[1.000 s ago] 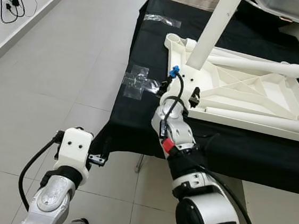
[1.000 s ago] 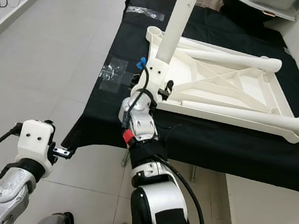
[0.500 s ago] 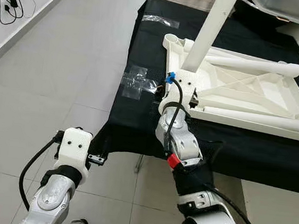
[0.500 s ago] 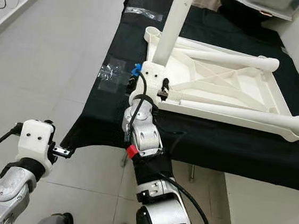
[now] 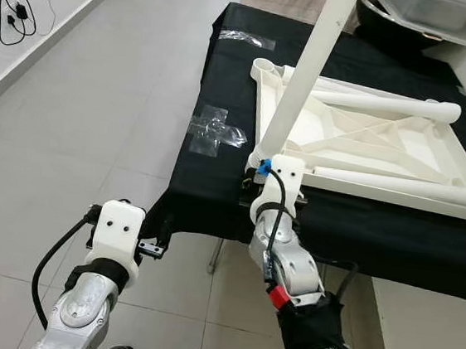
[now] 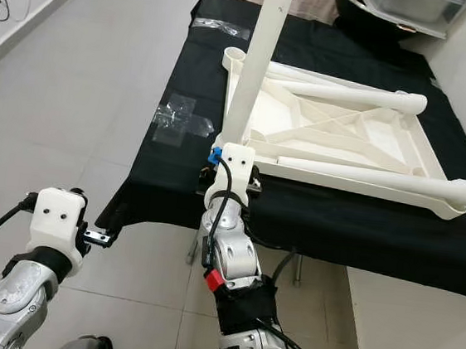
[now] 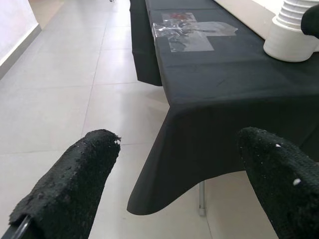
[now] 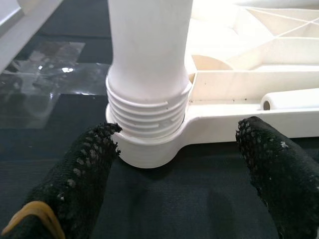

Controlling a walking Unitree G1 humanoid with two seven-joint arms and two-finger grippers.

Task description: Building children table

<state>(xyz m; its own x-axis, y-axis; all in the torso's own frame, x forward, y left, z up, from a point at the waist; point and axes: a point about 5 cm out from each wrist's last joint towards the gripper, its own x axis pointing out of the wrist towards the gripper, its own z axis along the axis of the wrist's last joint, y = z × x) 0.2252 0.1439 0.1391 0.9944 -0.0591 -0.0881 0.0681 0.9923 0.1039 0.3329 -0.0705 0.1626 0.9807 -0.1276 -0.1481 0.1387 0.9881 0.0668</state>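
At the black-draped bench's (image 5: 220,140) near edge, the right gripper (image 8: 174,164) stands wide open just short of a white table leg (image 5: 306,74) threaded into the upturned tabletop's (image 5: 369,147) corner socket, a rigid, light, slippery-looking plastic tube best gripped low, as the left gripper (image 7: 169,164) hangs open, empty

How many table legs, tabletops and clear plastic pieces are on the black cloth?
table legs: 4 (one upright, three lying)
tabletop: 1
clear plastic pieces: 2
total: 7
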